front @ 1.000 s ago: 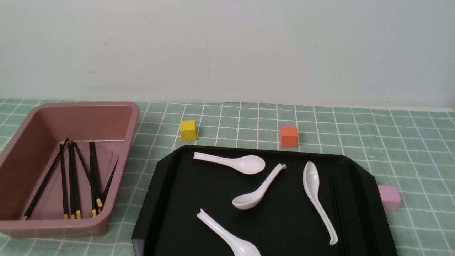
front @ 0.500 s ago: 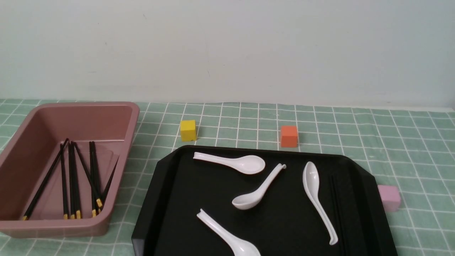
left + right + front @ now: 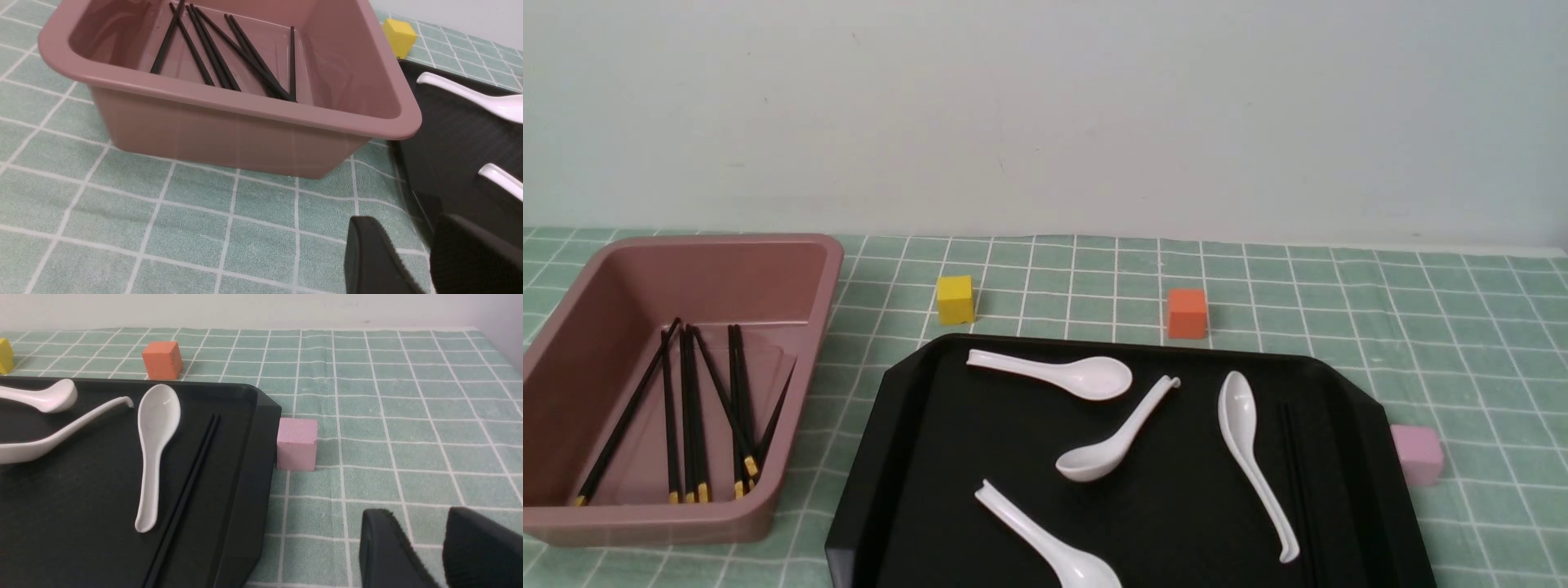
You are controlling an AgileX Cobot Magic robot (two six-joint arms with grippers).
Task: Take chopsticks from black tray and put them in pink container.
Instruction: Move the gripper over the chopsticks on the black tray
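Observation:
The black tray (image 3: 947, 441) lies in the front middle of the table. A last pair of black chopsticks (image 3: 1294, 482) (image 3: 192, 486) rests on it, along its right rim. Several more chopsticks (image 3: 686, 408) (image 3: 229, 53) lie inside the pink container (image 3: 827, 278) (image 3: 245, 102) at the left. My left gripper (image 3: 408, 228) hovers open over the cloth between container and tray (image 3: 449, 134), holding nothing. My right gripper (image 3: 416, 522) is open and empty over the cloth to the right of the tray (image 3: 253, 457). Neither gripper shows in the front view.
Several white spoons (image 3: 1078, 376) lie on the tray, one (image 3: 155, 428) right beside the chopsticks. A yellow cube (image 3: 955, 299) and an orange cube (image 3: 1187, 313) stand behind the tray. A pale pink cube (image 3: 1417, 454) (image 3: 297, 443) touches its right rim.

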